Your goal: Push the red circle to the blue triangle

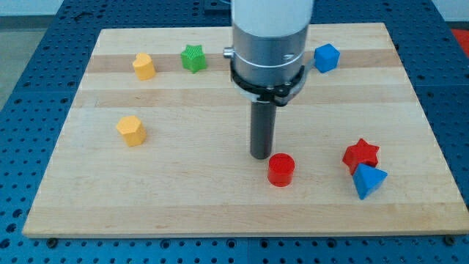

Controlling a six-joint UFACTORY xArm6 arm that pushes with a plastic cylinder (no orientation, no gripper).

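My tip point(261, 155) just left of red circle point(281, 169); blue triangle point(368, 180) well right

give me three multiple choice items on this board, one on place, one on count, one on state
1. Where is my tip relative to the red circle block?
A. at its upper left
B. at its right
C. across the board

2. How many yellow blocks are there?
A. one
B. two
C. three

3. The red star block and blue triangle block are:
A. stacked
B. side by side, close together
C. at opposite edges

Answers: 1 A, the rod ends just up-left of the circle. 2 B, two yellow blocks sit at the view's left. 3 B, they sit close together at the view's right.
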